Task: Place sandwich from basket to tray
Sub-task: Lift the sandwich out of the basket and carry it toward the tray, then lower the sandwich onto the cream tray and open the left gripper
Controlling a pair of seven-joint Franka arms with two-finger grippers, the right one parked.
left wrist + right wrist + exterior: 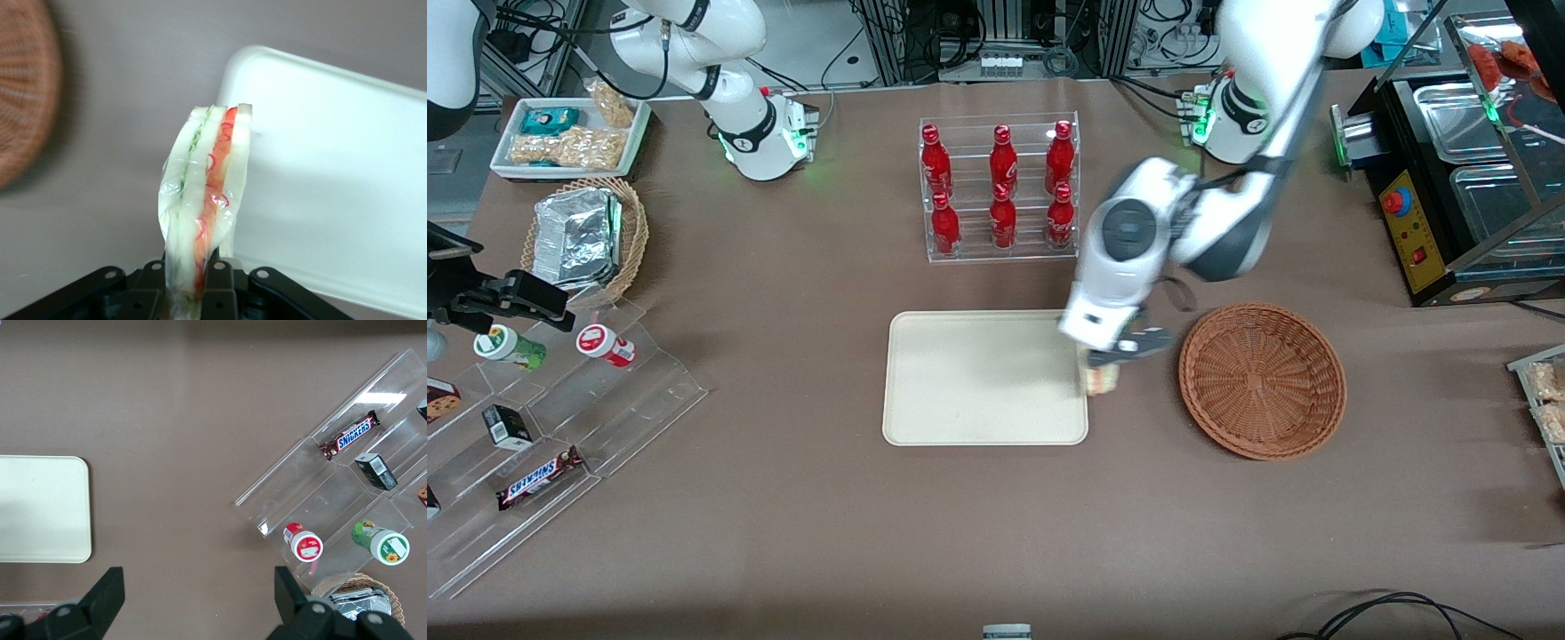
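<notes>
My left gripper [1107,363] is shut on the sandwich [1101,380], a wrapped wedge of white bread with orange-red and green layers. It hangs well above the table at the tray's edge nearest the basket. The wrist view shows the sandwich [207,193] clamped between the black fingers [223,283], its tip over the rim of the tray [347,200]. The cream tray [960,378] lies flat and bare. The reddish-brown wicker basket [1263,380] stands empty beside it, toward the working arm's end; its rim shows in the wrist view [23,87].
A clear rack of red bottles [1000,187] stands farther from the front camera than the tray. Toward the parked arm's end are acrylic steps with snacks [543,418], a tan basket of foil packets [583,236] and a white snack tray [569,133]. A black appliance [1458,178] stands beside the working arm.
</notes>
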